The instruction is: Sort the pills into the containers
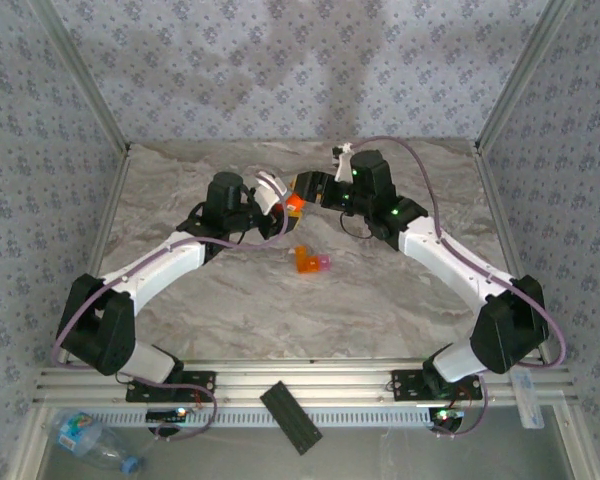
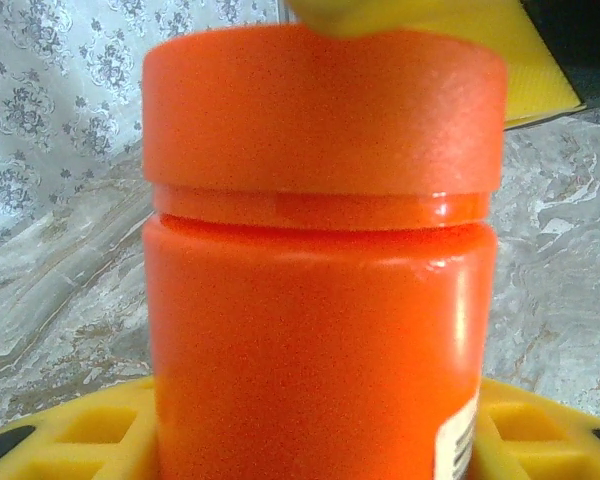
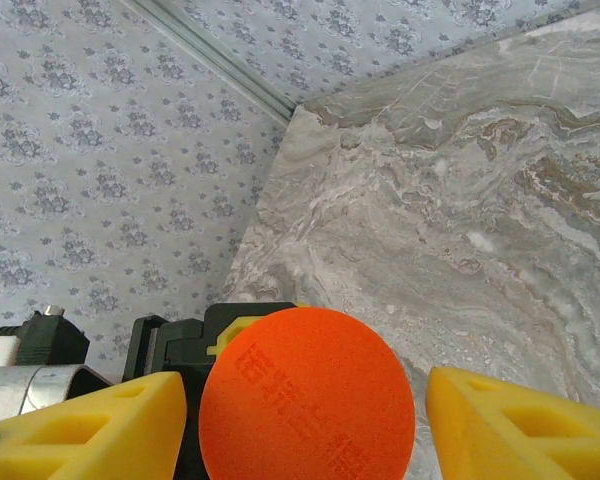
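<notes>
**Left fingers.** The left fingers (image 2: 75, 440) are closed on the bottle (image 2: 320, 300). One yellow pad sits on each side of its lower body. The bottle stands upright between them, cap (image 2: 325, 110) on. A white label (image 2: 458, 440) shows low on the bottle wall, next to the right-hand pad.

**Right fingers.** The right fingers (image 3: 90, 425) stand apart, one on each side of the cap, seen here from above as a round orange disc with raised lettering. A narrow gap separates the disc from the right-hand finger. Contact on the other side probably does not occur, but the overlap hides it. In the left wrist view, a yellow pad of the right fingers shows just above the cap.

**Position of both sets.** In the top view, the left arm (image 1: 160, 265) and right arm (image 1: 450, 260) reach inward, and their fingers meet at the bottle above the far middle of the worktop (image 1: 230, 310).

**Second container.** The compartment (image 1: 304, 260) lies on the worktop on the near side of both sets of fingers, clear of them. Its pink piece (image 1: 323, 263) is joined on the side toward the right arm.

**Other items.**
- A black bar (image 1: 291, 417) lies tilted at the near rail, between the arm bases and well apart from the fingers.
- A water bottle (image 1: 92, 440) lies beyond the rail on the left arm's side.
</notes>
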`<state>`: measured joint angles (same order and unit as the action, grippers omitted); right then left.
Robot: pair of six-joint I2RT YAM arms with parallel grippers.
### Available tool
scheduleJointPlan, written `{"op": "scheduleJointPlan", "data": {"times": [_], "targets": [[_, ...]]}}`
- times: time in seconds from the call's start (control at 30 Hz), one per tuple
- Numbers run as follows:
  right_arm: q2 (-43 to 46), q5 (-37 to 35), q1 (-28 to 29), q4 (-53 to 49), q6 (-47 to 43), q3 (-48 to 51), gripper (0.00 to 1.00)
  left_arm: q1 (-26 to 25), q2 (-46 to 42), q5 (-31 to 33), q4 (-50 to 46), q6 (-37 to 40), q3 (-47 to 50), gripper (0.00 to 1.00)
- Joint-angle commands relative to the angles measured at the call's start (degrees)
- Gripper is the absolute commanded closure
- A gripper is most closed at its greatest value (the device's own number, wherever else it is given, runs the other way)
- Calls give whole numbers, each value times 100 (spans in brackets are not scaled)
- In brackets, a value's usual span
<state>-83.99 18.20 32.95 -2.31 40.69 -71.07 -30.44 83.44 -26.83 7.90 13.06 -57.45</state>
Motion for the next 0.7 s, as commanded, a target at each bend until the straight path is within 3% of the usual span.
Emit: {"op": "scheduleJointPlan", "data": {"times": [0.0,0.27,0.47,0.67], "targets": [[81,176,42,110,-34,28,33,-49,-23,-157,185,78,-235,100],[-28,195,50,105,-34,14,34,-65,-15,-149,179,79,-258,100],[-48,299,18,121,-119,39,52,-70,-38,-180,168,57,-258,100],[-109,1235,-298,231,-1098,60,56,-45,-115,-478,35,15,-283,100]]}}
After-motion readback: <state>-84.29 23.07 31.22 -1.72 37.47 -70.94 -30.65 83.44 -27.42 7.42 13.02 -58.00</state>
